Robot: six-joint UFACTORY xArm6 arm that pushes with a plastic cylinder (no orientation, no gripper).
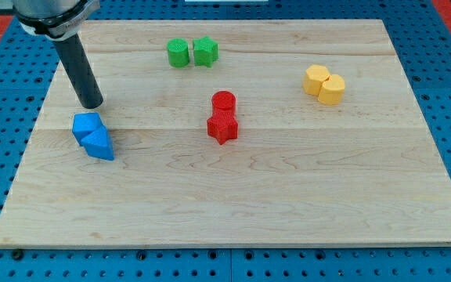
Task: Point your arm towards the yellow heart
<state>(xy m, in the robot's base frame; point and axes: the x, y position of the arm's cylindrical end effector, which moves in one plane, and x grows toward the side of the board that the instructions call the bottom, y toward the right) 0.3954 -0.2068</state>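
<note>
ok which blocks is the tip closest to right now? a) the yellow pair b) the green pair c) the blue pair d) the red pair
c: my tip sits at the view's upper left of the board, just above the blue blocks, with a small gap between them; the green blocks, red blocks and yellow blocks all lie farther toward the view's right.

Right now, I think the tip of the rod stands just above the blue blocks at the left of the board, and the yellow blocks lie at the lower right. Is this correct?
Not quite. The camera view shows the yellow blocks at the upper right of the board, not the lower right. The rest holds: my tip stands just above the blue blocks at the view's left.
</note>
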